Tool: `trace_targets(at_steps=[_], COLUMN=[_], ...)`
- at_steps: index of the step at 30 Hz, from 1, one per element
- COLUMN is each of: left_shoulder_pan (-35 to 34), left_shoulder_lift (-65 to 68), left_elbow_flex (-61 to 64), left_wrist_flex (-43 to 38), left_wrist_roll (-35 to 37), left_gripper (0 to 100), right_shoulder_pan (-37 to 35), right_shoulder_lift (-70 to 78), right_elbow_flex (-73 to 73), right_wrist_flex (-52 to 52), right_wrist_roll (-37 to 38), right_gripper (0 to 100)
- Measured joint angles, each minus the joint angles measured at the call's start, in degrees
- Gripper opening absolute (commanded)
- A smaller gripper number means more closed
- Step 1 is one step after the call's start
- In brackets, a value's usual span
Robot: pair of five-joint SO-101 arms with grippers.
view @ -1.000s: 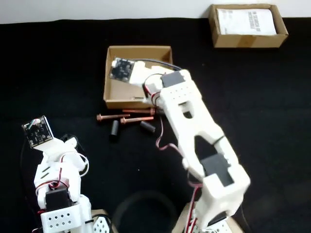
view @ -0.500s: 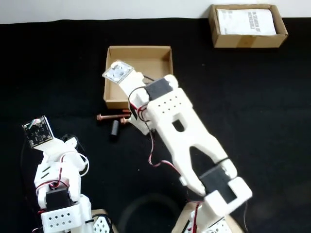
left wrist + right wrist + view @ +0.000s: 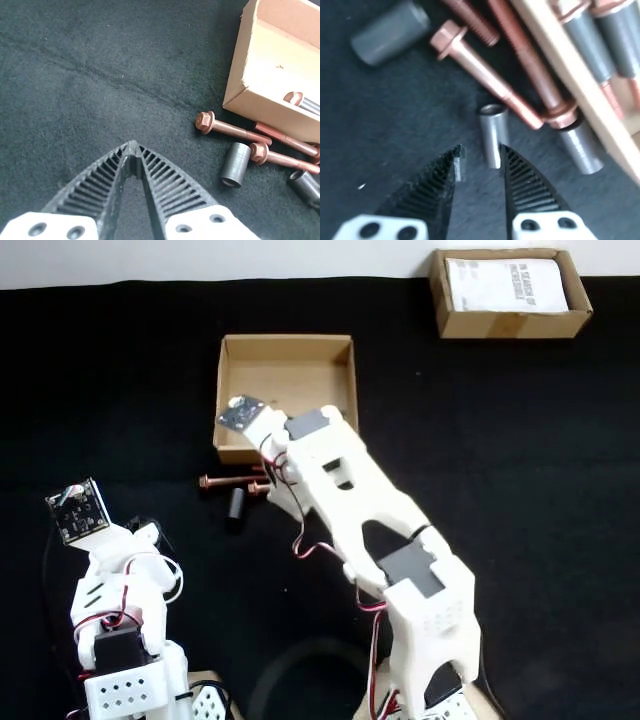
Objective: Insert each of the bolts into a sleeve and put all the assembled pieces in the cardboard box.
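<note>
Right wrist view: right tool (image 3: 479, 152) narrowly parted around a grey sleeve (image 3: 493, 131) beside copper bolts (image 3: 485, 74).
Left tool (image 3: 132, 149) closed, over the black worktop (image 3: 75, 75).

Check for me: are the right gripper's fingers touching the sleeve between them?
Cannot tell. In the right wrist view the right gripper straddles the sleeve: dark cloth shows beside one finger, and the other finger's edge overlaps it.
</note>
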Motion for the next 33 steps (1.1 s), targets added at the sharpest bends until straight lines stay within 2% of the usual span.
trace_targets(at_steps=[13,23,29,33], left_shoulder_pan=[0.0,0.0,0.0,0.0], left_shoulder_lift=[0.0,0.0,0.0,0.0], left_elbow_flex=[0.0,0.0,0.0,0.0], left_wrist_flex=[0.0,0.0,0.0,0.0], left_wrist_roll=[0.0,0.0,0.0,0.0], left_gripper=[1,1,1,1], right_shoulder_pan=[1.8,1.8,1.8,1.8], right_shoulder_lift=[6.0,15.5,20.3,22.9], right_elbow_flex=[-1.1,-13.9,-21.5,-25.1], right_wrist_flex=[-0.7,-0.1,3.9,6.2], right_wrist_roll=[2.9,3.1,3.1,3.1], right_gripper=[10.1,10.1,9.5,0.5])
